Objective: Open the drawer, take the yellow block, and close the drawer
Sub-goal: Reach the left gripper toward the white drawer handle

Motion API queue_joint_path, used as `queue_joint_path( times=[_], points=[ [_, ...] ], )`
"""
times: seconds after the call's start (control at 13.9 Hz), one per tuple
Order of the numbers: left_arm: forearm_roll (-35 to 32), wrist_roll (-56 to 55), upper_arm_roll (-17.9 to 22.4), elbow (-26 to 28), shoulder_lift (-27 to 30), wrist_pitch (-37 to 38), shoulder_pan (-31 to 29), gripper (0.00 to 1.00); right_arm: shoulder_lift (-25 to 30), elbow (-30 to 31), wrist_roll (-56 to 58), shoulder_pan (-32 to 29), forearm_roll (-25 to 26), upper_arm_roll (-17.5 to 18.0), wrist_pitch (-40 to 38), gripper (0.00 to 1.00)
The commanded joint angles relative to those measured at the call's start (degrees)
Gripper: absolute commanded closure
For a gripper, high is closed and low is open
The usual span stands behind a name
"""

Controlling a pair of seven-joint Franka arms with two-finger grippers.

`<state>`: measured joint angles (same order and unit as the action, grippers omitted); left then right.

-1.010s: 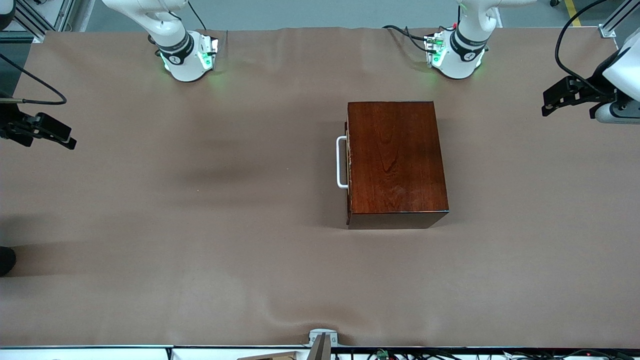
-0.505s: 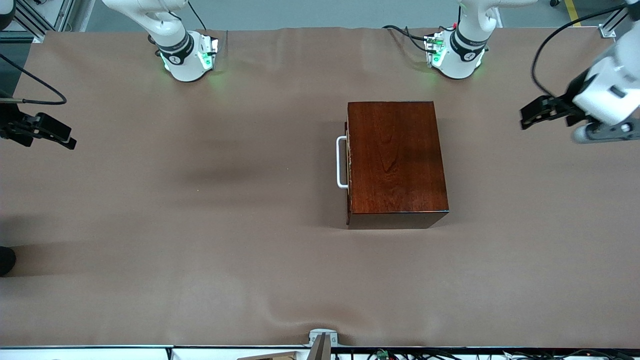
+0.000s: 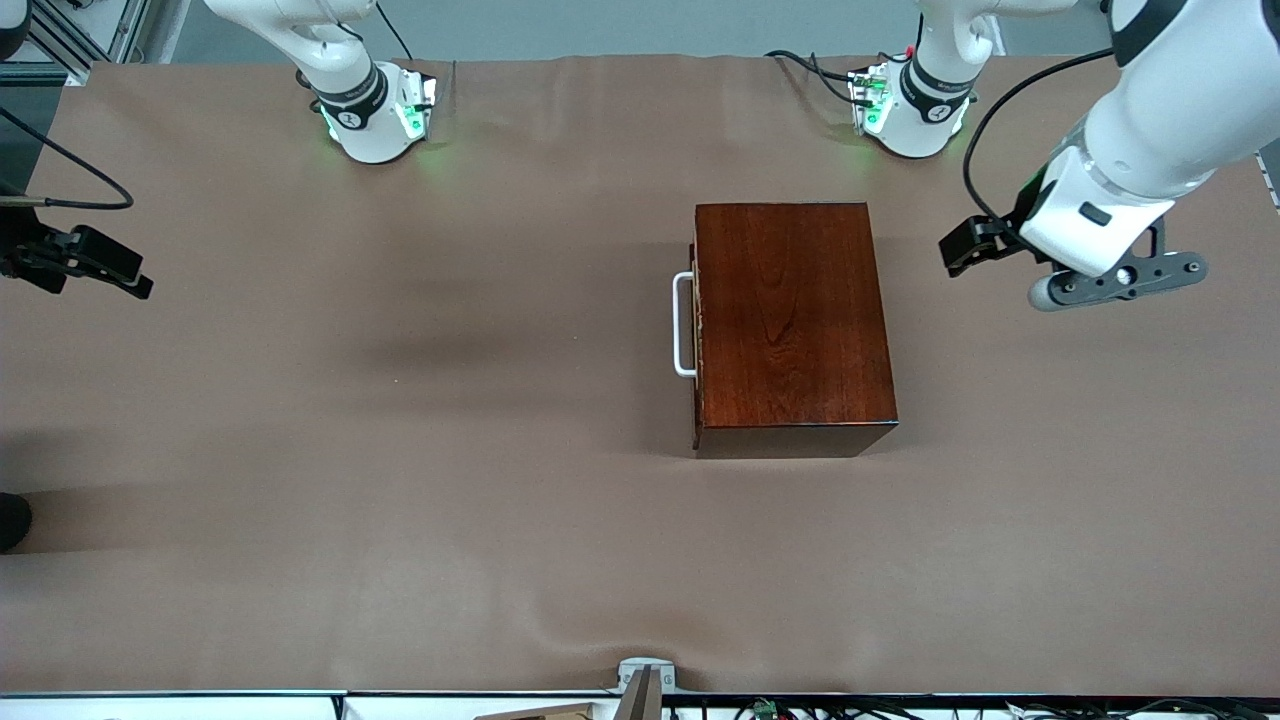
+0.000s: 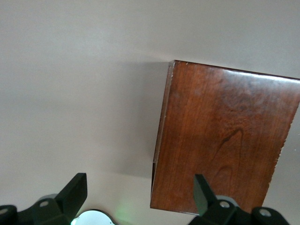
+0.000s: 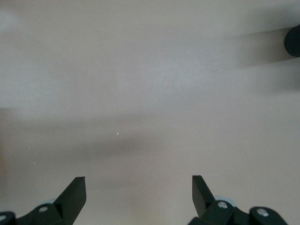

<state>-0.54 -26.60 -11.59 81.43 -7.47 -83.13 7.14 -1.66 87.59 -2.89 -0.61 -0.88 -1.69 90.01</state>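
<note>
Since a second ago our left arm has swung in from the table's edge, so the left gripper [image 3: 975, 245] now hangs over bare cloth just beside the box [image 3: 790, 325], at the left arm's end; nothing else has shifted.

Going across the front view from its left edge: our right gripper [image 3: 100, 265] waits over the cloth at the right arm's end, well apart from everything, its jaws spread wide and empty, as its wrist view shows [image 5: 138, 190]. Next comes the handle [image 3: 683, 325], a white bar on the drawer [image 3: 696, 330], which is fully shut and faces the right arm's end. Then the box, then the left gripper, whose fingers in the left wrist view also stand wide with nothing between them [image 4: 140, 190]. We cannot see the block; we judge it lies inside the shut drawer.

The step in hand is opening. The handle sits on the face turned away from the left gripper, so we judge the box itself is the obstacle: we should carry the gripper over the top, drop in front of the drawer, close squarely on the bar's middle, and pull straight. The box may slide, so the pull should be slow.
</note>
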Motion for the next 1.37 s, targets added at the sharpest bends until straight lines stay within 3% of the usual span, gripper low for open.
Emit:
queue_joint_path(
  times=[0.0,0.36,0.58,0.94,1.15,1.3],
  points=[
    [0.3,-0.7,0.1,-2.9,-3.2,0.1,2.4,0.00,1.0,0.5,0.2,-0.6,0.3,0.5,0.1,0.00],
    [0.1,-4.1,0.1,-7.6,-8.8,-0.4,7.5,0.00,1.0,0.5,0.2,-0.6,0.3,0.5,0.1,0.00],
    [-0.2,-9.9,0.9,-8.0,-11.5,-2.1,13.6,0.00,1.0,0.5,0.2,-0.6,0.3,0.5,0.1,0.00],
    [-0.7,-25.1,1.0,-8.9,-17.7,-14.9,22.3,0.00,1.0,0.5,0.2,-0.6,0.3,0.5,0.2,0.00],
    [-8.1,-32.2,1.7,-12.9,-25.0,-16.4,30.3,0.00,1.0,0.5,0.2,-0.6,0.3,0.5,0.2,0.00],
    [-9.6,-37.0,5.8,-15.2,-28.6,-19.6,36.5,0.00,1.0,0.5,0.2,-0.6,0.3,0.5,0.2,0.00]
  ],
)
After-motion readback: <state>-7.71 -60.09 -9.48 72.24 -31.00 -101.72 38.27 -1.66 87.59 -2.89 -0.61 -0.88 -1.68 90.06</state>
